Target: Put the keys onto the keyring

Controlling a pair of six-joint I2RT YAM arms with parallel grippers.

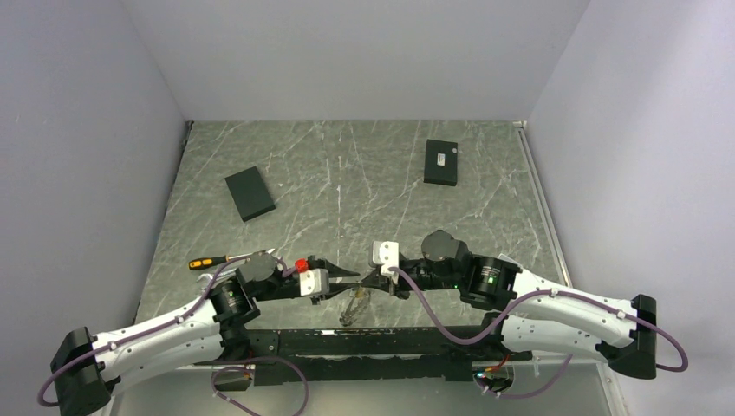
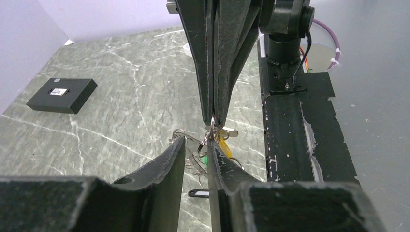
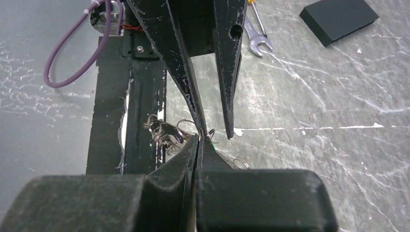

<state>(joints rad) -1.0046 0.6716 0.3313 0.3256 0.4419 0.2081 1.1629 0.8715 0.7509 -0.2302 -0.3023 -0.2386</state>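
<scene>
The threading step is in hand at the lower centre of the overhead view. The right gripper [image 3: 198,139] is clamped shut on the keyring [image 2: 211,131], with the keys [image 2: 224,145] dangling beneath it. The left gripper [image 2: 197,145] stands narrowly parted astride them and visibly holds nothing. Next, I judge, it must pinch one key.

A counter [image 1: 364,173] of grey-green stone pattern, crossed by thin white veins, fills the floor of a plain three-sided enclosure. The back wall [image 1: 355,52], left wall [image 1: 78,173] and right wall [image 1: 641,156] are smooth, bare and pale lavender-grey, meeting the counter in straight seams, with a light rail [image 1: 539,191] along the right-hand seam. Soft, even light leaves only faint shadows.
</scene>
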